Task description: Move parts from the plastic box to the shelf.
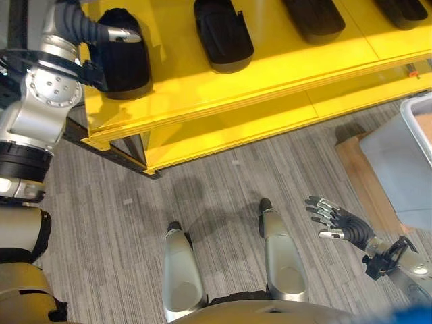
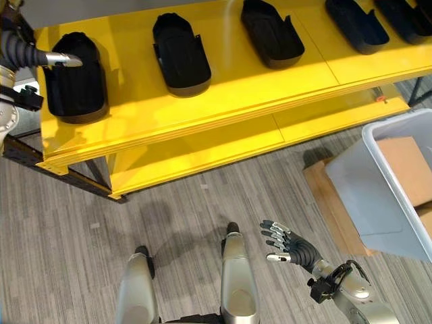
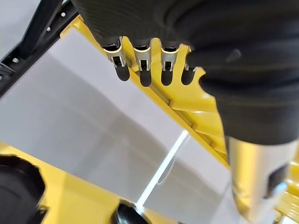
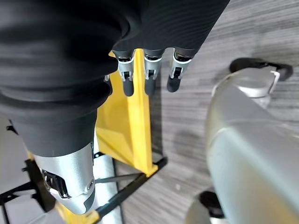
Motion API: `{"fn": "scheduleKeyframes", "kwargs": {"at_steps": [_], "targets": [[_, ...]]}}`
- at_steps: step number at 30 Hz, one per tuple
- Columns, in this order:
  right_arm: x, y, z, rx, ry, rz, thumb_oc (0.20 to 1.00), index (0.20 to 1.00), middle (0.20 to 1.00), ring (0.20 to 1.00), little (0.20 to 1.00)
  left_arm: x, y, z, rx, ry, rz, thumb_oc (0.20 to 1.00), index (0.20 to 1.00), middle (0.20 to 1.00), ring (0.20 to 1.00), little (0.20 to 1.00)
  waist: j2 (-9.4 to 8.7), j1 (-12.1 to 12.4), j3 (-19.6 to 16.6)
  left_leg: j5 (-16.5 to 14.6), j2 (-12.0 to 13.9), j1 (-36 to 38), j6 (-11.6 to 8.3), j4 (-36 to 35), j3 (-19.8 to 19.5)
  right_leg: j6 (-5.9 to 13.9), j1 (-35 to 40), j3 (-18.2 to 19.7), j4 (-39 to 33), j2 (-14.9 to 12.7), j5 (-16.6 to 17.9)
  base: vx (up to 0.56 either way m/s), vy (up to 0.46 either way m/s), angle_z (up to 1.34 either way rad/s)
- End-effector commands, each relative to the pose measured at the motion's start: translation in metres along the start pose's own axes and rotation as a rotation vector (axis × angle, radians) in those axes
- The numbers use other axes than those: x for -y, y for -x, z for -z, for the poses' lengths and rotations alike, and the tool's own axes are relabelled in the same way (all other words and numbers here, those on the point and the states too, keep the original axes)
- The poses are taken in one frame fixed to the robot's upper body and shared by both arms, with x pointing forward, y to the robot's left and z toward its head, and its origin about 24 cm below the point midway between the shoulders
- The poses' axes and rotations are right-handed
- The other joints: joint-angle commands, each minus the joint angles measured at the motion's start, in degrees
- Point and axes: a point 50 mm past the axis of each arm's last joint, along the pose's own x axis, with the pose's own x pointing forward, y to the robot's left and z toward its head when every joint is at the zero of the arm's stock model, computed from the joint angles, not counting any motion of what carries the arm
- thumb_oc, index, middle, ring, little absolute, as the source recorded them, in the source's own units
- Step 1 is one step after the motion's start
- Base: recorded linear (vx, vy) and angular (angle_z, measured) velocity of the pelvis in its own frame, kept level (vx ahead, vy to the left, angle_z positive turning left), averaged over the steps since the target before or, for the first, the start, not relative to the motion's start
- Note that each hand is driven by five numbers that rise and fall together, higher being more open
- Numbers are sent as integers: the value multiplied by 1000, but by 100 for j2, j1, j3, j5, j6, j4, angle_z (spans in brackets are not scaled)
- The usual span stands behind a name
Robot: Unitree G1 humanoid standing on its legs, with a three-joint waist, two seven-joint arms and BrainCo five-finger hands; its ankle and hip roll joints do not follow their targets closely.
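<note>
1. We count five black parts lying in a row on the top deck of the yellow shelf (image 2: 223, 101), so a good share of the moving looks done.
2. Our left hand (image 2: 57, 59) is up at the far left end of that row, over the leftmost part (image 2: 75, 82). In its wrist view the fingers (image 3: 145, 70) run straight out with nothing between them, so we judge the hand open and the part already resting on the deck; whether a fingertip touches it we cannot tell.
3. Our right hand (image 2: 287, 246) hangs low over the floor, well apart from shelf and box, fingers spread loosely and carrying nothing.
4. The plastic box (image 2: 378, 202) stands to our right on a flat wooden base (image 2: 327, 202). We see a tan, cardboard-like sheet (image 2: 408, 169) inside, and no black part in the portion visible; the rest is cut off, so how many remain we cannot say.
5. We judge the next step to be a turn back to the box for another part, if any is left.
6. The parts are matt black, elongated shells with rounded ends and hollow middles, likely moulded plastic. The next part along (image 2: 181, 54) shows this shape clearly.
7. The shelf is glossy painted metal with a lower deck and dark frame; the box is pale, translucent grey; the floor (image 2: 169, 202) is grey streaked carpet.
</note>
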Motion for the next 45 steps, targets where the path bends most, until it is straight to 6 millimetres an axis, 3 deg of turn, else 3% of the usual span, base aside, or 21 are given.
{"fn": "scheduleKeyframes", "kwargs": {"at_steps": [1, 15, 27, 32, 38, 42, 45], "targets": [[1, 5, 1, 21, 14, 8, 1000, 1000, 1000, 1000, 1000, -2, 2, 7, 9, -52, 14, 1000, 1000, 1000, 1000, 1000, -133, 66, -296, 392, -28, -154, 187, -140, -110, -74, 162, 62, -300, -248, 277, 13, 0, 7], [-4, -6, -9, 73, 24, -10, 1000, 1000, 1000, 1000, 1000, 51, 81, 4, -5, -41, 288, 1000, 1000, 1000, 1000, 1000, -101, 186, -472, 413, -60, 210, 236, -430, -92, -68, 542, 4, -539, -294, 274, 2, -1, 1], [-6, -7, -11, 77, 30, -4, 1000, 1000, 1000, 1000, 1000, 129, 127, 33, -201, -26, 552, 1000, 1000, 1000, 1000, 1000, -190, 181, -465, 425, -79, 44, 269, -346, -95, -86, 352, 14, -430, -267, 257, -4, -3, -1], [-5, -5, -12, 79, 30, 9, 1000, 1000, 1000, 1000, 1000, 143, 145, 42, -280, -18, 623, 1000, 1000, 1000, 1000, 1000, -214, 188, -424, 414, -68, 20, 273, -305, -89, -87, 317, 38, -393, -251, 259, 0, -5, -1], [-5, -6, -12, 79, 24, 9, 1000, 1000, 1000, 1000, 1000, 149, 147, 56, -359, -33, 601, 1000, 1000, 1000, 1000, 1000, -233, 180, -417, 408, -77, -51, 274, -239, -79, -92, 248, 66, -347, -247, 263, -2, 1, -1], [-5, -6, -12, 82, 19, 10, 1000, 1000, 1000, 1000, 1000, 145, 140, 58, -358, -48, 561, 1000, 1000, 1000, 1000, 1000, -239, 174, -419, 399, -81, -79, 267, -212, -68, -97, 218, 78, -326, -244, 256, 0, 0, 0], [-3, -5, -12, 81, 19, 16, 1000, 1000, 1000, 1000, 1000, 131, 124, 53, -294, -93, 506, 1000, 1000, 1000, 1000, 1000, -227, 184, -430, 379, -85, -104, 264, -165, -82, -94, 188, 97, -290, -245, 239, 0, 0, 0]]}}
